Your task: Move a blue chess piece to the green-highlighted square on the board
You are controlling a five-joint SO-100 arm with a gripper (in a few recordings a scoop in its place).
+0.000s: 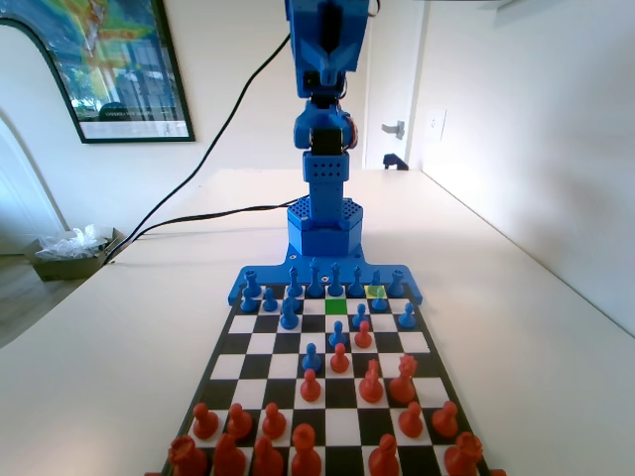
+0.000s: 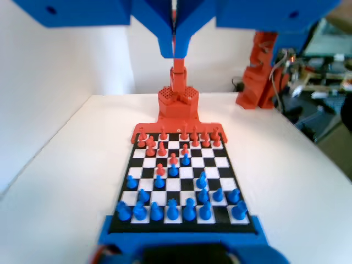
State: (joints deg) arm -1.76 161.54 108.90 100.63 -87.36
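The green-highlighted square [image 1: 336,306] lies in the board's [image 1: 226,365] far rows on a white table [image 1: 119,327]; the gripper [image 2: 174,50] hangs high above, jaws closed, empty, white walls behind.

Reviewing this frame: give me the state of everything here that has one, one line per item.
gripper: jaws shut together, holding nothing, raised high above the board.
green-highlighted square: bare, no piece on it.
yellow-highlighted square: partly covered by a blue piece at its near edge.
board: flat on the table, set with upright pieces, mid-game.
blue pieces: upright, mostly at the arm's end.
red pieces: upright, some advanced to mid-board.
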